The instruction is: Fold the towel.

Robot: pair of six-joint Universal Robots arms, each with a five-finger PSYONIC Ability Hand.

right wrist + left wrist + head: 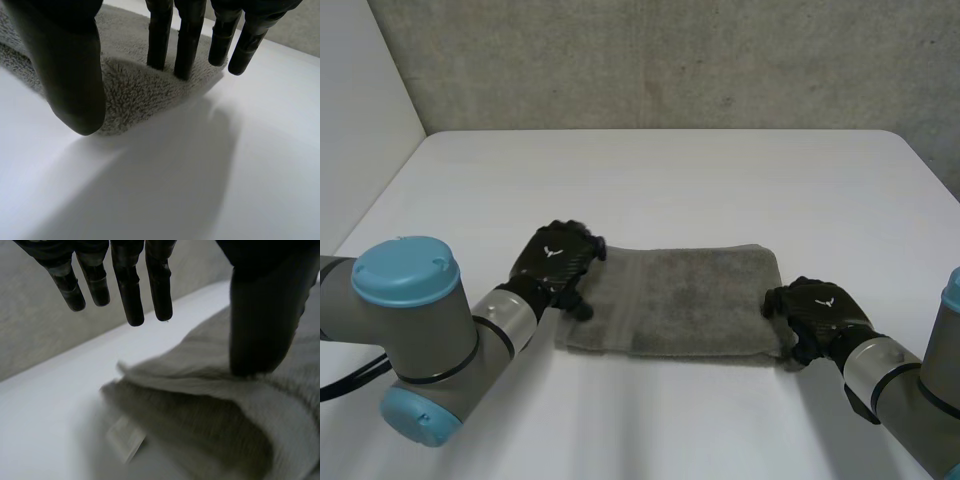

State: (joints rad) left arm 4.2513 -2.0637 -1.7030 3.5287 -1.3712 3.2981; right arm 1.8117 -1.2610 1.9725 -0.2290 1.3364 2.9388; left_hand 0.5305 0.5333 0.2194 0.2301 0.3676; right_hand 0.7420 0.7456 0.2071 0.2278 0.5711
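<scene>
A grey towel [680, 300] lies folded into a long band on the white table [670, 170]. My left hand [555, 260] is moving at the towel's left end. In the left wrist view its thumb [262, 315] presses on the top layer of the towel [210, 415], while its fingers [127, 295] hang straight above the table, clear of the cloth. My right hand [820, 315] is at the towel's right end. Its straight fingers [187, 45] touch the top of the towel [135, 90] near the corner, and its thumb [70, 65] hangs over the near edge.
A small white label [125, 437] sticks out from under the towel's left end. A grey wall stands behind the table's far edge. Bare table surrounds the towel on all sides.
</scene>
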